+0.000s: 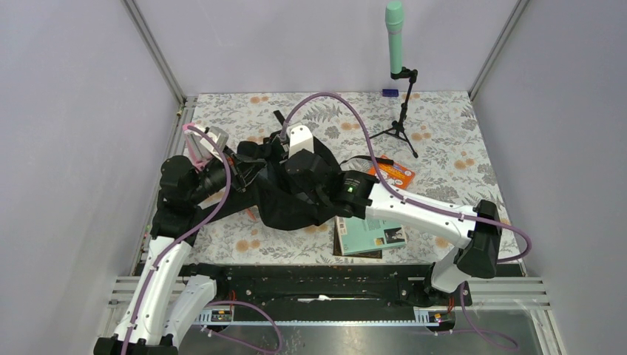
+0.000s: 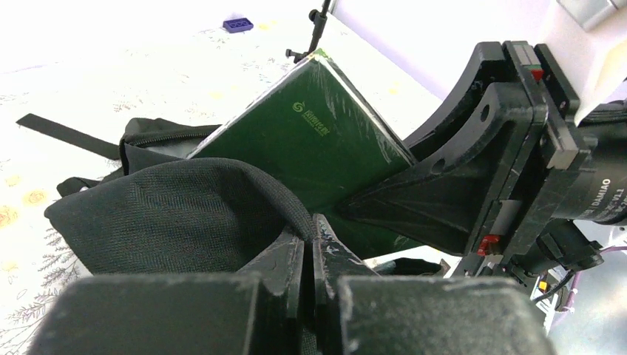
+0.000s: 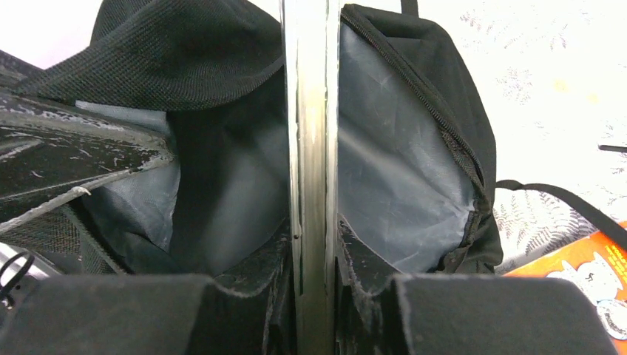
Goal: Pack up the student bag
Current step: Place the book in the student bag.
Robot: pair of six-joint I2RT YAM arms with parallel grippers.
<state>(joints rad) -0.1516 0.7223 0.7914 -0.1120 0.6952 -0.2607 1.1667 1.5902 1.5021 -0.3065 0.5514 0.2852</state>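
**Holding a limp bag open for a stiff book**

Your left gripper (image 2: 309, 231) is pressed together on a fold of the bag (image 2: 177, 214) at its rim. The cloth is soft and limp and will likely sag wherever it is released, so grip at the zipper edge, where the seam gives some body. Your right gripper (image 3: 314, 231) pinches a thin green book (image 3: 312, 111) by its edge. It looks stiff and film-wrapped, probably slippery, and sits at the grey-lined mouth. The bag lies mid-surface (image 1: 444, 126) between both arms, with a teal book (image 1: 370, 235) just beside it.
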